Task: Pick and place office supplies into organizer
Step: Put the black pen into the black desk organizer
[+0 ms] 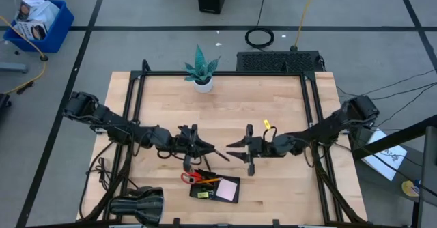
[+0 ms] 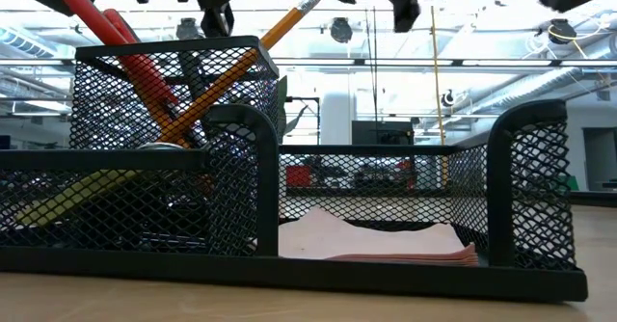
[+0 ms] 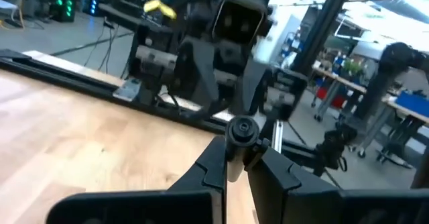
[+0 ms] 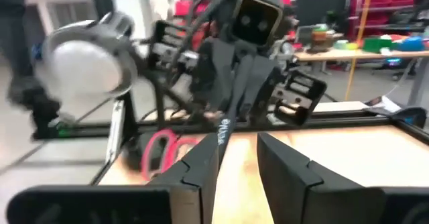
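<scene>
Above the middle of the table my two grippers face each other, both level. A thin black pen (image 1: pixel 220 153) sits in my shut left gripper (image 1: pixel 207 149) and juts toward my right gripper (image 1: pixel 234 150). My right gripper (image 4: pixel 238 143) is open; the pen's free end (image 4: pixel 225 125) reaches beside one of its fingers, and I cannot tell whether they touch. Below them, near the front edge, stands the black mesh organizer (image 1: pixel 193 194). It holds red-handled scissors (image 1: pixel 188 177), an orange pencil (image 1: pixel 208 181), a pale note pad (image 1: pixel 227 188) and a small yellow piece (image 1: pixel 203 194). My left gripper pinches the black pen between its two fingers, at the end away from my right gripper. The fingers come level from the table's left and lie roughly along the pen. Its free end (image 3: pixel 242 130) sticks out past the fingertips, clear of the table.
A potted teal plant (image 1: pixel 202 74) stands at the table's far edge, and a black rounded lamp-like thing (image 1: pixel 140 204) lies at the near left corner. In the low view the scissors (image 2: pixel 125 42) and pencil (image 2: pixel 280 28) lean up out of the organizer's tall compartment (image 2: pixel 241 120).
</scene>
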Controlling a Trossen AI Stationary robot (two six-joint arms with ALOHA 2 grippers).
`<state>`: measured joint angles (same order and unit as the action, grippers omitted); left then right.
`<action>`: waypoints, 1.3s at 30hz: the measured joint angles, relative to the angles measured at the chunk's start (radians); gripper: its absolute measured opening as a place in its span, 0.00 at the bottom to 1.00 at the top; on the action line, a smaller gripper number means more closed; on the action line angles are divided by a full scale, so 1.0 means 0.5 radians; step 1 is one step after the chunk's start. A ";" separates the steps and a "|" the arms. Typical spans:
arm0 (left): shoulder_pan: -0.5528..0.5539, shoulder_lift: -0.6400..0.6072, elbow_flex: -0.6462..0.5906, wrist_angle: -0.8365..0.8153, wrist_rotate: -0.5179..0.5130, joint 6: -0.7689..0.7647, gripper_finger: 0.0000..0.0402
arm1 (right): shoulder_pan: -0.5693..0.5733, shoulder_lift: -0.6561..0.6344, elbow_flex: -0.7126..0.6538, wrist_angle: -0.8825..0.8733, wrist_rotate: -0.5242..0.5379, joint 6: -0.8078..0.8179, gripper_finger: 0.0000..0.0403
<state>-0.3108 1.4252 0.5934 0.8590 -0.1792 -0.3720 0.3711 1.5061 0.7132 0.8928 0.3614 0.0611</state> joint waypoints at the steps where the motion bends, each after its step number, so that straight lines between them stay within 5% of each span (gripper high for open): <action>1: -0.009 0.000 0.000 -0.017 0.002 0.000 0.10 | 0.018 -0.053 0.000 -0.072 -0.001 -0.011 0.23; 14: -0.204 -0.050 0.000 -0.167 0.148 0.043 0.09 | 0.082 -0.402 -0.001 -0.720 0.016 0.008 0.24; 27: -0.343 -0.430 0.000 -0.985 0.097 -0.112 0.09 | 0.045 -0.388 -0.002 -0.724 0.022 0.012 0.23; 39: -0.352 -0.367 0.000 -1.085 0.083 -0.101 0.09 | 0.015 -0.387 -0.002 -0.750 0.023 0.035 0.22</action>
<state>-0.4866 1.2419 0.5934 0.3164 -0.1375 -0.4224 0.3786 1.3125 0.7124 0.5178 0.3729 0.0784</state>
